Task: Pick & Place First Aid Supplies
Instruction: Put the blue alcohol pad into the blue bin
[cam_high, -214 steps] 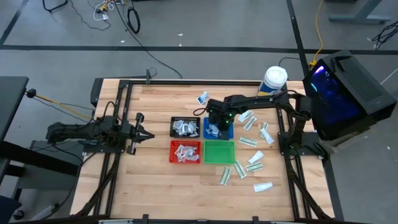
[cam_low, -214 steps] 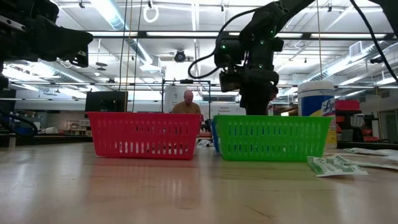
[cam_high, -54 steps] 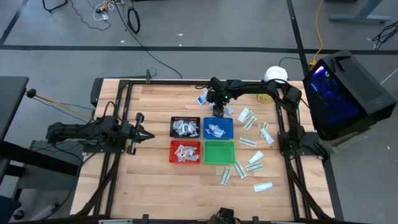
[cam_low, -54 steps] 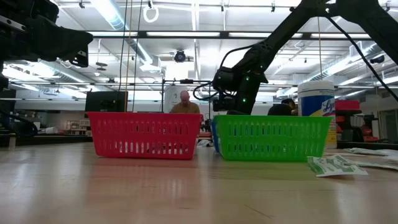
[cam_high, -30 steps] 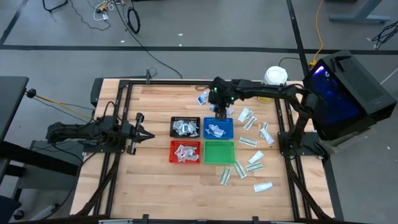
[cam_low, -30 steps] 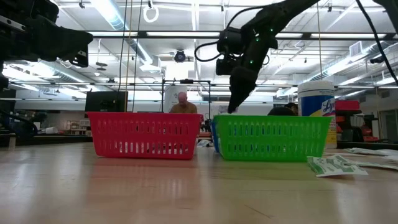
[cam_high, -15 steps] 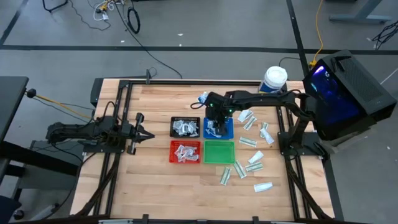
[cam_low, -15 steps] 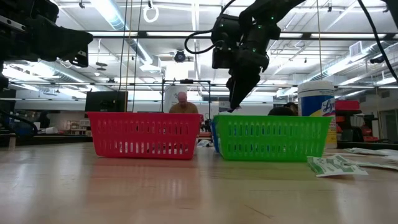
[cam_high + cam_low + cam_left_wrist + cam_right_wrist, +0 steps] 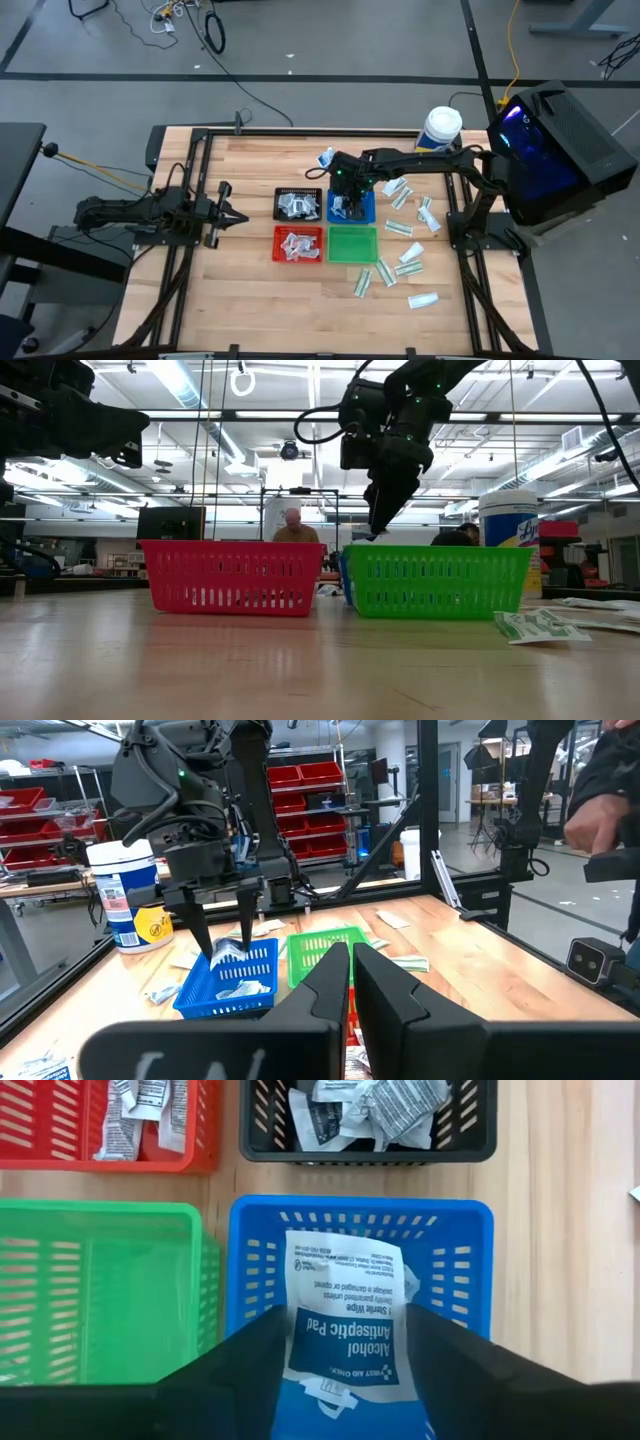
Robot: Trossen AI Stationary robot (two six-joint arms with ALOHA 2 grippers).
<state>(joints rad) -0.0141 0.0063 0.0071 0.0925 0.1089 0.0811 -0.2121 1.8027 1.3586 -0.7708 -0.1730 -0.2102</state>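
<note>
My right gripper hangs over the blue tray, pointing steeply down with its fingers apart. A white packet printed "Alcohol Antiseptic Pad" shows between the fingertips of my right gripper, over the tray's floor. In the left wrist view the same packet sits at the tips, level with the tray's rim. The blue tray holds other packets. My left gripper waits shut and level at the table's left. My right gripper stands from above with one finger on either side of the packet's two long edges. Whether the fingers touch those edges I cannot tell.
A black tray and a red tray hold packets; the green tray is beside them. Loose white-and-green packets lie on the table's right half. A big white jar stands at the far right. A person sits beyond the table.
My right gripper has come from just beyond the blue tray's far side toward the table's near edge, with the white packet between its fingers, and now stands over the blue tray. It has turned a little on the way.
</note>
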